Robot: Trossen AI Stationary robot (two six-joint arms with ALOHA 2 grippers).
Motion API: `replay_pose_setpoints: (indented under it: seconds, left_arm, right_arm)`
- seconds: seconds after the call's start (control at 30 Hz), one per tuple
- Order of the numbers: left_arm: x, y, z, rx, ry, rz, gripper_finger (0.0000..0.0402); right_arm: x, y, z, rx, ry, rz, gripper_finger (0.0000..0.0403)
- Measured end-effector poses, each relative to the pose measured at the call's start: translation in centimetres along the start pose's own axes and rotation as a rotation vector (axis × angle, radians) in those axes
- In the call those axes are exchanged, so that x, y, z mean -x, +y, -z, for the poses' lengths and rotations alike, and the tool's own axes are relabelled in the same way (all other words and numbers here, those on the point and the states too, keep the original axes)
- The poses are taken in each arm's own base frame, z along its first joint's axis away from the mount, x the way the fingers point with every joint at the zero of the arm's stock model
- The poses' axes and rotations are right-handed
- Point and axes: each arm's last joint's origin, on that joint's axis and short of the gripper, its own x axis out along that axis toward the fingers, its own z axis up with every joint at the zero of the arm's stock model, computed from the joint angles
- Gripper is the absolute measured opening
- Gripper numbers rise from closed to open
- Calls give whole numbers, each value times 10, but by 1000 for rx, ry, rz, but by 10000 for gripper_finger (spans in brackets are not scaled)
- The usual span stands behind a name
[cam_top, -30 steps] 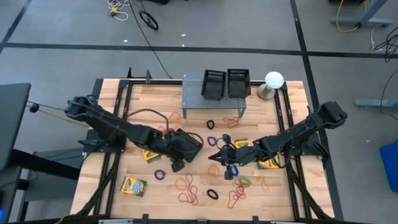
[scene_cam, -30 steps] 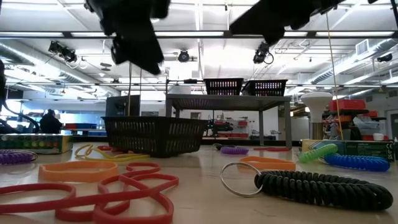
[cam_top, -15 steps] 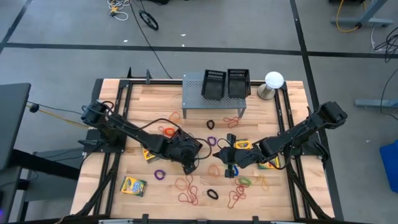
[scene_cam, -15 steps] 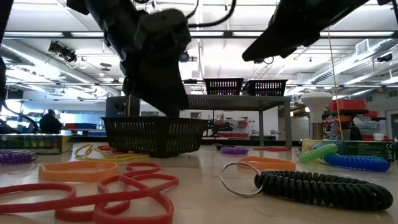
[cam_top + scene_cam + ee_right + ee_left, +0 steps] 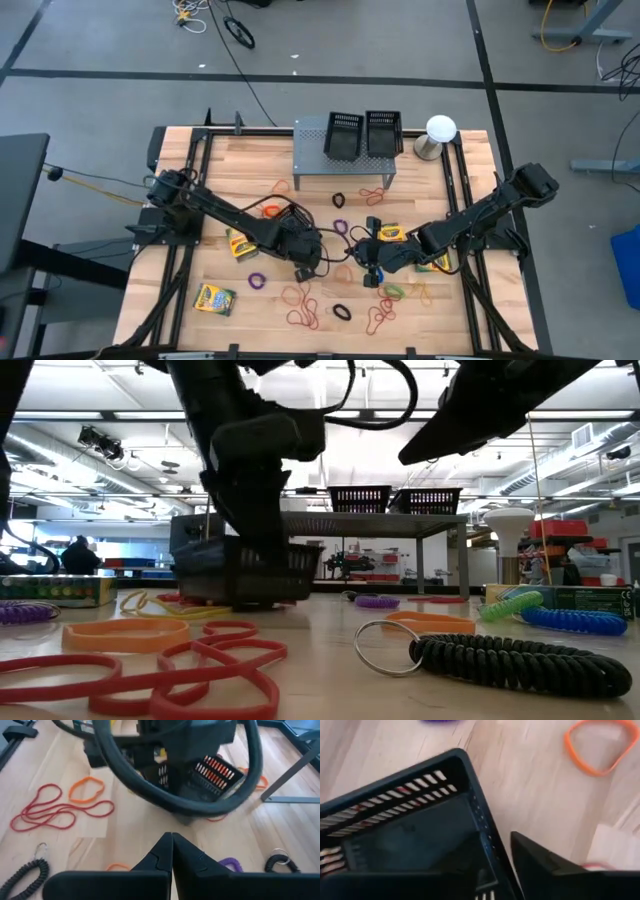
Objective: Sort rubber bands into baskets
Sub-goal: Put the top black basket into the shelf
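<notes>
One black mesh basket (image 5: pixel 250 570) stands flat on the table. My left gripper (image 5: pixel 497 851) is part open at its wall, one finger inside and one outside, at the table's middle (image 5: pixel 305 266). Red rubber bands show through its mesh (image 5: pixel 216 770). Two more baskets (image 5: pixel 343 135) (image 5: pixel 384 133) sit on the grey stand (image 5: pixel 310 152). Loose rubber bands lie around: red (image 5: pixel 303 305), orange (image 5: pixel 283 187), purple (image 5: pixel 257 281), an orange one (image 5: pixel 597 747). My right gripper (image 5: pixel 171 841) is shut and holds nothing, hovering just right of the left gripper (image 5: pixel 368 265).
Crayon boxes lie at the front left (image 5: pixel 214 298) and near the right arm (image 5: pixel 392 233). A white domed object (image 5: pixel 441 128) stands at the back right. A black coil with a ring (image 5: pixel 520 660) lies near the front. A black cable loops across the right wrist view.
My left gripper moved right and down onto the basket and partly closed at its wall. The basket still stands flat. The right arm barely moved.
</notes>
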Motion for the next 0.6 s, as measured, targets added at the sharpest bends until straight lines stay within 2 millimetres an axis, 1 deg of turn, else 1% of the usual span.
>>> replay_pose_setpoints:
  seconds: [0.1,0.17,0.2,0.27,0.33,0.5,0.6]
  left_arm:
    - [16,-5,6,-71,36,2,52]
    - [23,-9,12,-125,52,-1,25]
    - [26,-10,16,-145,66,-16,18]
    - [29,-12,23,-178,89,-42,18]
    - [30,-13,28,-183,114,-59,40]
    - [28,-15,25,-181,75,-48,146]
    - [28,-16,23,-187,50,-42,198]
  right_arm:
    - [0,0,1,4,4,12,7]
    - [0,0,0,4,2,13,7]
    - [0,0,0,3,2,13,7]
    - [0,0,0,5,3,13,7]
    - [0,0,0,4,0,12,7]
    - [0,0,0,5,0,13,7]
    - [0,0,0,5,0,13,7]
